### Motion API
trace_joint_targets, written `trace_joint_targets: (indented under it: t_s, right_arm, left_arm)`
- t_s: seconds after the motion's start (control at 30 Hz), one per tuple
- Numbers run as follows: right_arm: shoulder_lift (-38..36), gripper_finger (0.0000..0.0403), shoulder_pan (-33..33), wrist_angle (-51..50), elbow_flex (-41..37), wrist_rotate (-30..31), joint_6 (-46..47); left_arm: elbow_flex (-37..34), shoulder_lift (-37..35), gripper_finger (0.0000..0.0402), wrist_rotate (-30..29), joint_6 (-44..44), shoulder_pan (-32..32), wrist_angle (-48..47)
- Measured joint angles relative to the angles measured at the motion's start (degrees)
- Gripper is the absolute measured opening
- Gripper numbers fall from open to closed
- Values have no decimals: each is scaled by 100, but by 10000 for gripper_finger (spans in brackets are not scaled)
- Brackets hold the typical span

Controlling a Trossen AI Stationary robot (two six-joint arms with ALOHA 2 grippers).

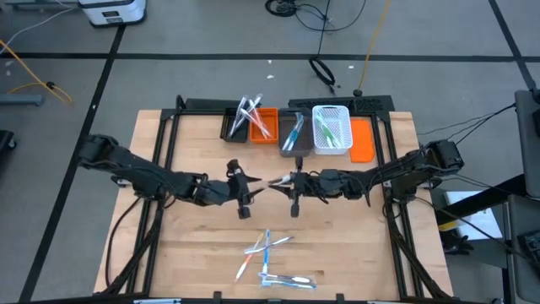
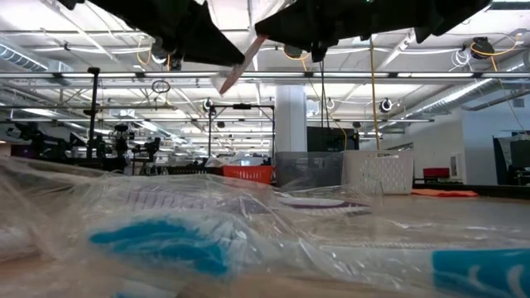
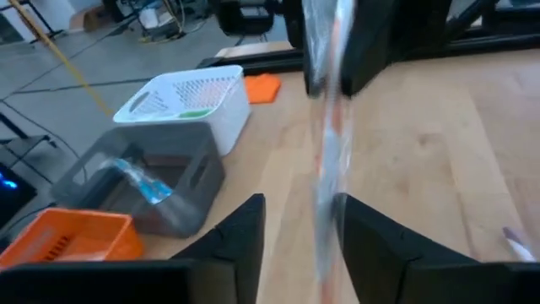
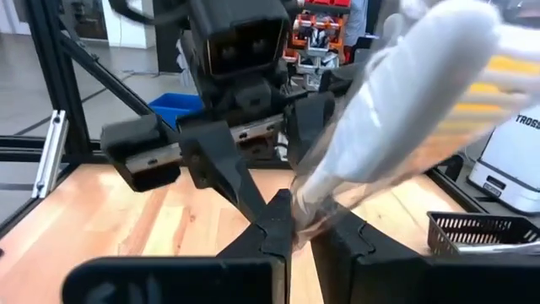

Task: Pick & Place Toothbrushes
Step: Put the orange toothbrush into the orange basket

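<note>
Left gripper (image 1: 251, 187): above mid-desk (image 1: 194, 245), in front of the orange bin (image 1: 265, 125); jaws parted, loose around the wrapped toothbrush (image 3: 331, 143).
Right gripper (image 1: 277, 181): facing it; jaws clamped on that toothbrush.
Remaining toothbrushes (image 1: 272, 260): heaped near the desk's front edge.

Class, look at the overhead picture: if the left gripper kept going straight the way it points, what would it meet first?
The left gripper points toward the right gripper, which pinches a wrapped toothbrush between them. It would most likely meet that toothbrush first, then the right gripper; heights are hard to judge.
</note>
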Motion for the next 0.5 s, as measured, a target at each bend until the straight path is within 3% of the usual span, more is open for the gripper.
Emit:
trace_joint_targets:
  t_s: [0.2,0.5]
  right_arm:
    - [0,17,-172,280,-2,-65,-48]
    - [0,17,-859,174,174,-318,182]
  left_arm:
    - [8,-326,177,-46,-480,10,-866]
    - [-4,-361,173,16,-1382,-129,-1876]
